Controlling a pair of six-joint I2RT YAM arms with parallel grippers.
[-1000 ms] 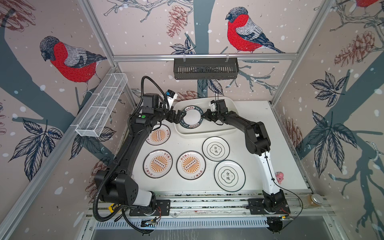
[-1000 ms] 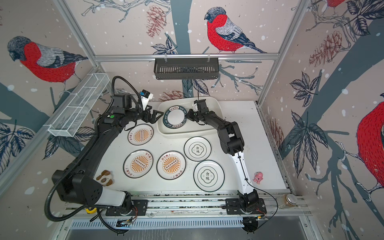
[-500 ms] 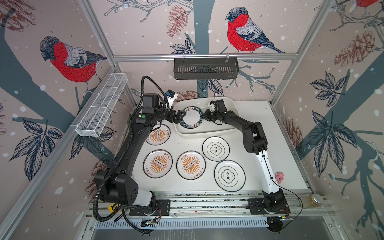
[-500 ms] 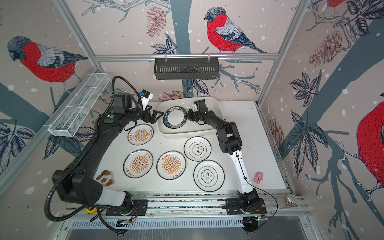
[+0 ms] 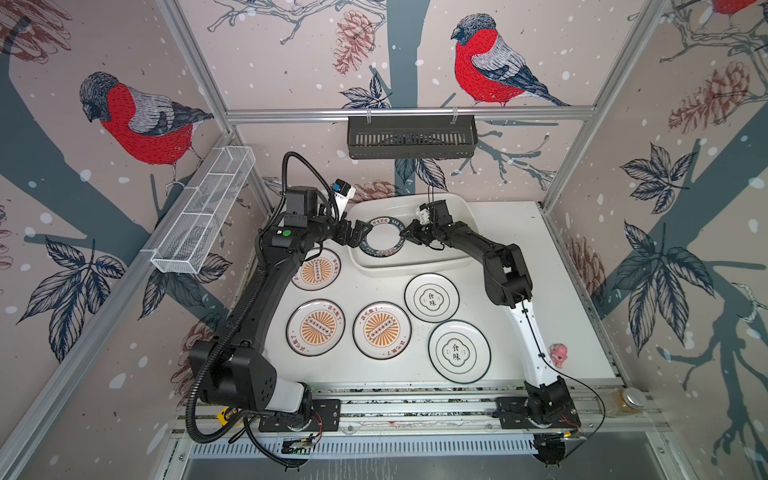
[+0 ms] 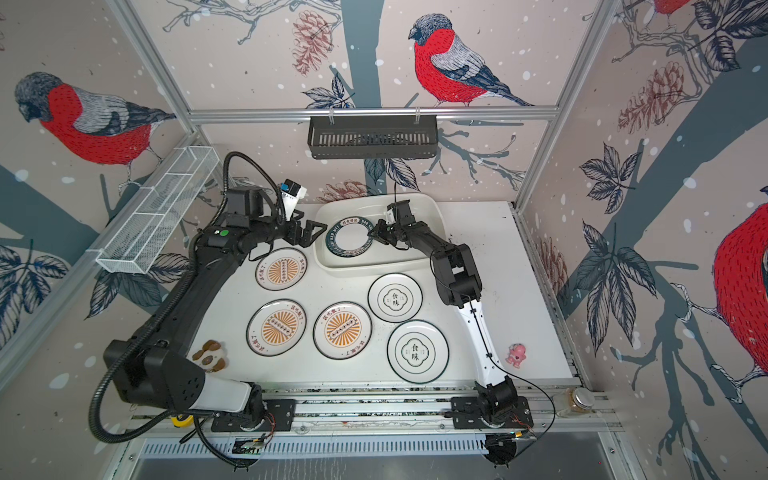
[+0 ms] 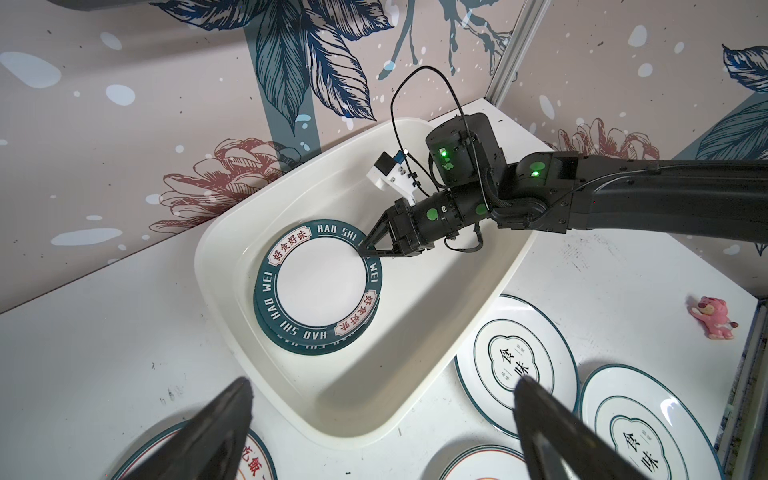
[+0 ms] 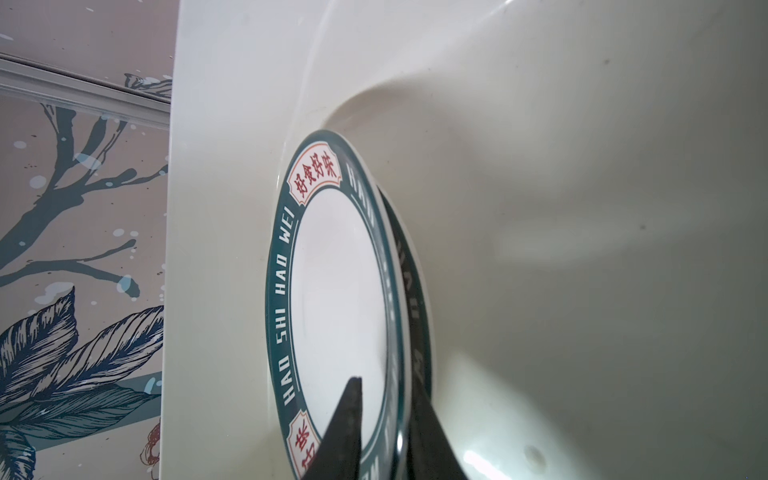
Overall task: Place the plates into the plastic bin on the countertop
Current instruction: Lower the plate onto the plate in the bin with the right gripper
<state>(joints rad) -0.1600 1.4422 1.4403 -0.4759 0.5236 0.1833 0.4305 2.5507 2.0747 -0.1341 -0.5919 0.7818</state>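
Observation:
Two teal lettered-ring plates (image 7: 320, 286) lie stacked in the plastic bin (image 7: 415, 332) at the back of the countertop (image 5: 573, 316); the lower one (image 8: 415, 299) peeks out beneath the top one (image 8: 336, 291). My right gripper (image 8: 382, 386) straddles the top plate's rim (image 5: 382, 237) on its right side, jaws slightly apart with a thin gap showing. My left gripper (image 7: 384, 384) hangs wide open and empty just left of the bin (image 5: 453, 249). Three orange sunburst plates (image 5: 316, 328) and two black quatrefoil plates (image 5: 432, 297) lie flat on the countertop.
A black slotted rack (image 5: 411, 137) hangs on the back wall and a white wire basket (image 5: 203, 216) on the left wall. A pink toy (image 5: 559, 353) sits at the right edge, a brown-and-white toy (image 6: 210, 355) at the front left.
The right jaws have parted slightly around the top teal plate's rim, and the plate now rests on the one below. The left arm has not moved.

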